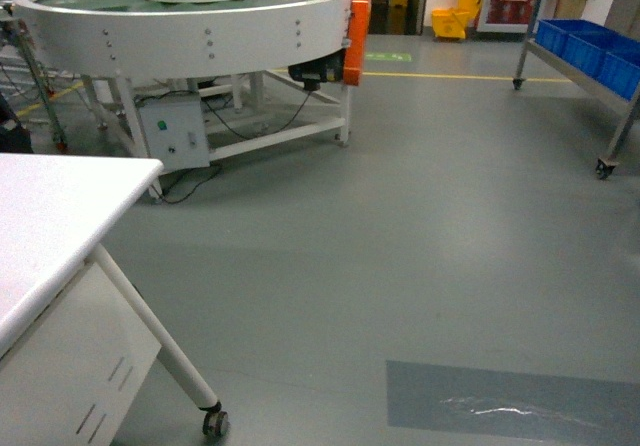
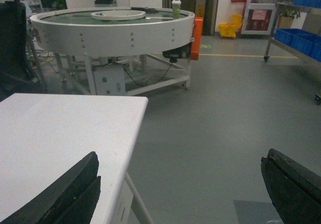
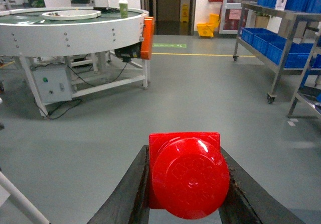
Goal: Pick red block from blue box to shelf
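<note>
Gripping the red block point(image 3: 188, 176), your right claw point(image 3: 186, 194) faces open floor; your left claw point(image 2: 180, 189) hangs spread beside the bench point(image 2: 60, 138).

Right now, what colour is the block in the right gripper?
Glossy red block, clearest in the right wrist view.

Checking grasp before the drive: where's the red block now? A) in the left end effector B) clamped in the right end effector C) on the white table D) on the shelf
B: the right wrist view shows the red block clamped in the right end effector.
</note>
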Motion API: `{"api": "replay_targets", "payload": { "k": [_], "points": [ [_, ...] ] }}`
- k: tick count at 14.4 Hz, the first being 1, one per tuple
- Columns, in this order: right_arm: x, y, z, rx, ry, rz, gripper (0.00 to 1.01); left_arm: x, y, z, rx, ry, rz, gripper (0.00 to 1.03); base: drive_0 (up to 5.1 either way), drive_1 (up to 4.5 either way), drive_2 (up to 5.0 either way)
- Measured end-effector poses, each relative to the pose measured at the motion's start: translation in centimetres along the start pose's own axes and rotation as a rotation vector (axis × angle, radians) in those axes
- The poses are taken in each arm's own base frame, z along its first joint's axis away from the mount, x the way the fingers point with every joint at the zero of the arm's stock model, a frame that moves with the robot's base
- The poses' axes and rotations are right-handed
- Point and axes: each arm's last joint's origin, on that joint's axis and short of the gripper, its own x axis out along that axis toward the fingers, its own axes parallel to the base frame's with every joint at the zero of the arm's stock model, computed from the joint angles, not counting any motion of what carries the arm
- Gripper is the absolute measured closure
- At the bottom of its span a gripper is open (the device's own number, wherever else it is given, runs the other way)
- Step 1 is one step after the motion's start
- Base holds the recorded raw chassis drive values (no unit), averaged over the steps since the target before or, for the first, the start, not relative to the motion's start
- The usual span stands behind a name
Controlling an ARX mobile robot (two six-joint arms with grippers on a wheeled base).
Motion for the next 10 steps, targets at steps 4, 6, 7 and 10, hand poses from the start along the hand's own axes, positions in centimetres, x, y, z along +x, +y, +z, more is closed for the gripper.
{"api": "replay_targets", "payload": {
  "k": [4, 6, 7, 10],
  "points": [
    [0.00, 0.00, 0.00, 0.000, 0.000, 0.000, 0.73, 0.00, 0.00, 0.00, 0.000, 0.000, 0.000, 0.05, -1.5, -1.51, -1.5],
    [0.00, 0.00, 0.00, 0.000, 0.000, 0.000, 0.73, 0.00, 0.00, 0.00, 0.000, 0.000, 0.000, 0.05, -1.4, -1.44, -1.4],
    [0.00, 0.00, 0.00, 0.000, 0.000, 0.000, 0.73, 0.00, 0.00, 0.00, 0.000, 0.000, 0.000, 0.05, -0.9, -0.87, -0.9],
    [0.00, 0.00, -0.01, 0.000, 0.001, 0.000, 0.73, 0.00, -0.02, 0.00, 0.000, 0.000, -0.003, 0.05, 0.0, 1.96, -2.0]
  ]
}}
